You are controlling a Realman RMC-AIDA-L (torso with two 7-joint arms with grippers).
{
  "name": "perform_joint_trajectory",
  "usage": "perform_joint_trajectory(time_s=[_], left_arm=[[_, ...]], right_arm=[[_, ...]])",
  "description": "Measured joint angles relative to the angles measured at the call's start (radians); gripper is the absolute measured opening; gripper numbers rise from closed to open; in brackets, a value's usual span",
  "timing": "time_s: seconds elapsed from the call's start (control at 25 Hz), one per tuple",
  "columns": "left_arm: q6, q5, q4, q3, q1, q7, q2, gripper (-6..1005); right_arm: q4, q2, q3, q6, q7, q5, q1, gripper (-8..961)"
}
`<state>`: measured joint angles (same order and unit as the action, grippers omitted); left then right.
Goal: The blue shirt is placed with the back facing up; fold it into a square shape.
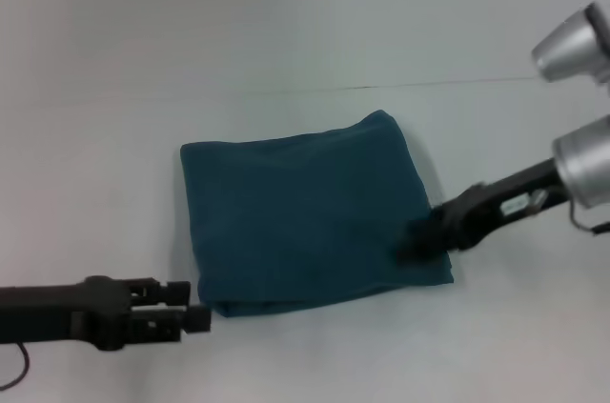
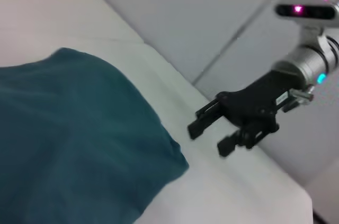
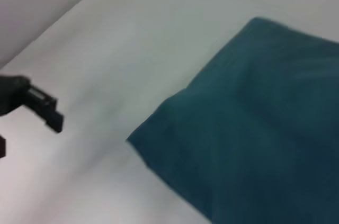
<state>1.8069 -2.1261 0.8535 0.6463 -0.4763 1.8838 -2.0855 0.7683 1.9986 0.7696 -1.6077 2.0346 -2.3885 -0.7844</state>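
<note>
The plain dark teal-blue knit shirt (image 1: 310, 217) lies already folded roughly square on the white table (image 1: 286, 22); the left gripper (image 1: 195, 306) and right gripper (image 2: 209, 131) flank it unclenched, holding nothing, seemingly finished.

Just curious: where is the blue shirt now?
The blue shirt lies folded mid-table in the head view, between the left gripper and right gripper.

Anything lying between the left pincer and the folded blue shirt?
Nothing: only a bare strip of white table separates the left pincer, open, from the blue shirt, clearest in the head view.
</note>
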Motion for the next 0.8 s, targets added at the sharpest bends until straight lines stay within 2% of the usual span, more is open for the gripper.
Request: perform_joint_trajectory(time_s=[0.12,0.24,0.44,0.6,0.8], left_arm=[[-0.014,0.000,0.009,0.039,-0.003,-0.033,-0.007,724],[-0.027,0.000,0.007,0.062,-0.018,-0.031,-0.001,725],[-0.048,-0.032,-0.004,0.075,-0.046,-0.008,0.004,723],[-0.078,-0.074,-0.030,0.077,-0.069,0.036,0.002,725],[-0.078,-0.072,-0.052,0.068,-0.088,0.090,0.018,727]], right_arm=[[0.001,0.024,0.057,-0.006,-0.041,-0.005,0.004,661],[0.006,0.041,0.132,-0.007,-0.045,-0.007,0.005,658],[0.009,0.067,0.150,0.003,-0.059,0.013,0.004,655],[0.009,0.074,0.146,-0.002,-0.129,0.100,0.031,656],[0.010,0.072,0.121,-0.005,-0.223,0.241,0.080,657]])
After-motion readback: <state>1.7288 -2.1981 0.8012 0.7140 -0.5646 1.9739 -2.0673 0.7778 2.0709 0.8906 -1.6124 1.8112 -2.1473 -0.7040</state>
